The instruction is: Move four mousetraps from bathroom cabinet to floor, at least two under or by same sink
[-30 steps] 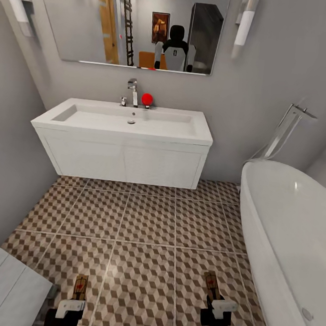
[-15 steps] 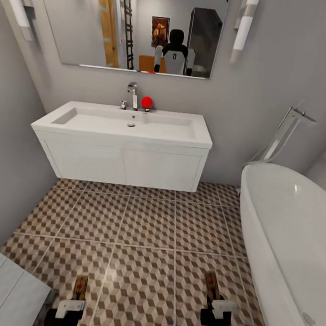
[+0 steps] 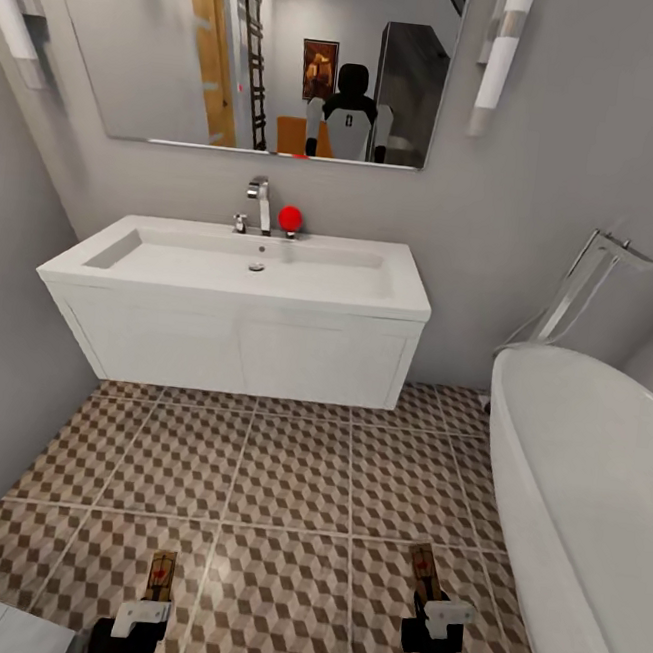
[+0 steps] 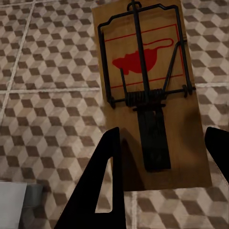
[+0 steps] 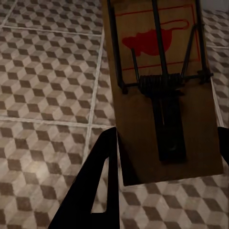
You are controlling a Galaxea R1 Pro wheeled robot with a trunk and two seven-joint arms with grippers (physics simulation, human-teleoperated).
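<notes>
Cube-patterned bathroom floor (image 3: 291, 474) spreads below; we carry two light, stiff mousetraps, left gripper (image 3: 140, 617) and right gripper (image 3: 437, 617) clamped on their bare board ends.

Grey-walled bathroom with patterned tile floor

A white vanity unit (image 3: 234, 342) hangs on the grey wall (image 3: 542, 188). Above the vanity is a wide mirror (image 3: 194, 51), flanked by tube wall lights (image 3: 500, 58). To the vanity's right stands a white oval bathtub (image 3: 590, 495) with a chrome filler (image 3: 587, 284). Below the vanity spreads cube-patterned tile floor (image 3: 291, 474).
</notes>
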